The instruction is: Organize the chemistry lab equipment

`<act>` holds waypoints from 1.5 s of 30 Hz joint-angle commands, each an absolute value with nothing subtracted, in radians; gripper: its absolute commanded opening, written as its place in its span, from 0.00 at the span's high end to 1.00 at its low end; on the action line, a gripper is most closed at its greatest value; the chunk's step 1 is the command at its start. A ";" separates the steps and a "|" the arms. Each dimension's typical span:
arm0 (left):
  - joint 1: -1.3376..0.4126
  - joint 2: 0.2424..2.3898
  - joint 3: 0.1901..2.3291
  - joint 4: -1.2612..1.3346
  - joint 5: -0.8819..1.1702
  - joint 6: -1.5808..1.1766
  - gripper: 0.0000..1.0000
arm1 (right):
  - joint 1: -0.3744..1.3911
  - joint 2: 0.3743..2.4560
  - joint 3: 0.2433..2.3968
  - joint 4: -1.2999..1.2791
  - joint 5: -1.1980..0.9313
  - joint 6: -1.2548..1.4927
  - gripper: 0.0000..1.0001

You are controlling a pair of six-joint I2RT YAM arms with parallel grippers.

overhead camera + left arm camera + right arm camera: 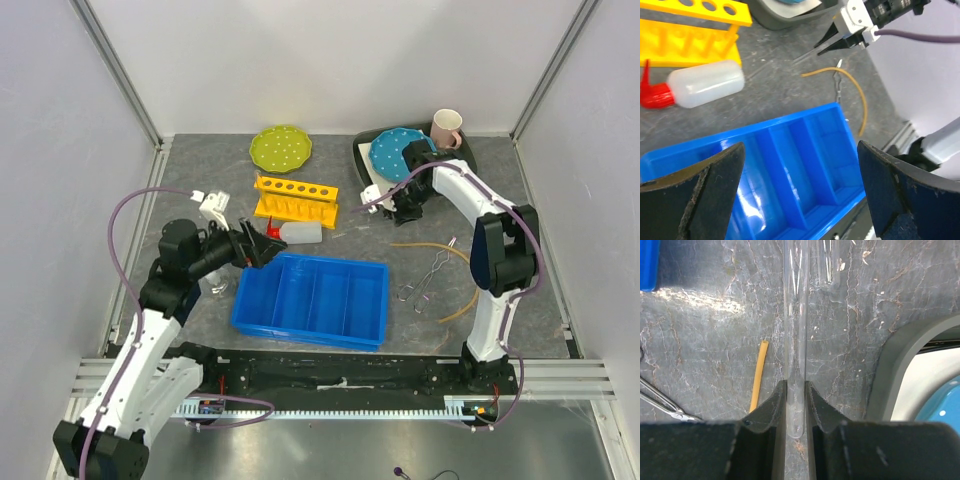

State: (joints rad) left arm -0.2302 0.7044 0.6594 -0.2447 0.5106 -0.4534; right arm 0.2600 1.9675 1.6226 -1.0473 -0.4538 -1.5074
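Note:
My right gripper is shut on a clear glass test tube, held just over the grey table right of the yellow holed rack. In the top view this gripper sits by the tray. A second clear tube lies beside the held one. My left gripper is open and empty above the blue bin, at its left end in the top view. The white squeeze bottle with a red cap lies before the rack. The metal tongs and tan tube lie right of the bin.
The divided blue bin lies at front centre. A dotted green plate is at the back. A grey tray holds a blue plate and a pink-handled mug. A small clear glass stands by the left arm.

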 commanded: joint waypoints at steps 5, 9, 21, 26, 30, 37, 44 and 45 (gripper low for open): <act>-0.227 0.943 0.776 -0.003 0.759 -0.785 0.01 | 0.273 1.823 1.612 -1.100 -0.571 -1.537 0.86; -0.255 1.077 0.821 0.061 0.833 -0.883 0.01 | 0.327 1.725 1.575 -1.103 -0.578 -1.548 0.86; -0.457 1.370 0.957 0.063 0.814 -0.922 0.16 | 0.566 1.530 1.490 -1.088 -0.612 -1.465 0.85; -0.514 1.404 0.962 0.023 0.845 -0.896 0.28 | 0.609 1.511 1.479 -1.072 -0.591 -1.439 0.85; -0.540 1.402 0.960 0.000 0.861 -0.861 0.37 | 0.626 1.500 1.473 -1.065 -0.581 -1.422 0.85; -0.566 1.416 0.980 -0.087 0.899 -0.813 0.51 | 0.655 1.480 1.450 -1.048 -0.558 -1.393 0.85; -0.595 1.456 1.012 -0.153 0.928 -0.758 0.71 | 0.670 1.460 1.443 -1.043 -0.545 -1.378 0.85; -0.601 1.457 1.014 -0.158 0.931 -0.755 0.74 | 0.672 1.460 1.442 -1.043 -0.545 -1.376 0.85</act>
State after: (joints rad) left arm -0.5793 1.4418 0.9718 -0.1219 0.8700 -0.8124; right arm 0.6605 1.4948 1.4460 -1.0645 -0.5400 -1.3972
